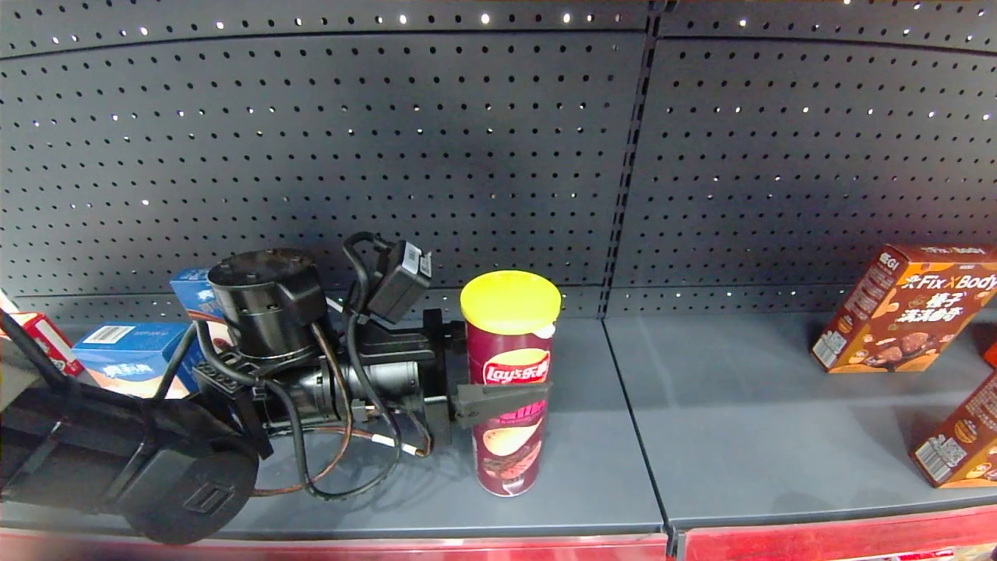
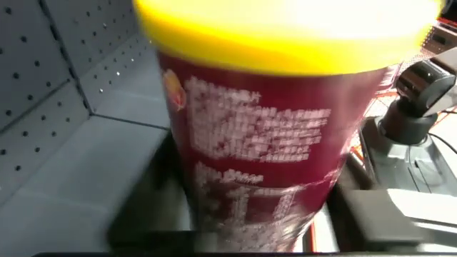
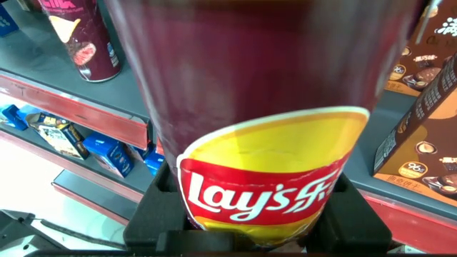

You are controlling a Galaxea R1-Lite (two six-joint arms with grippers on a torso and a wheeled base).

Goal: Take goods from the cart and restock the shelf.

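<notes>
A maroon chip can (image 1: 510,460) with a yellow lid stands upright on the grey shelf (image 1: 740,436), near its middle. My left gripper (image 1: 506,396) reaches in from the left and is opening around the can at mid-height, one finger (image 1: 498,401) crossing its front. In the left wrist view the same can (image 2: 264,143) sits between the left gripper (image 2: 257,214). My right gripper (image 3: 253,223) is shut on a second chip can (image 3: 264,107), seen close up in the right wrist view. Farther off in that view the shelved can (image 3: 78,36) stands on the shelf.
Two brown snack boxes (image 1: 903,308) (image 1: 958,440) stand at the shelf's right end, blue boxes (image 1: 132,354) and a red box (image 1: 47,339) at its left. A pegboard wall (image 1: 467,156) backs the shelf. Lower shelves hold blue packs (image 3: 107,153).
</notes>
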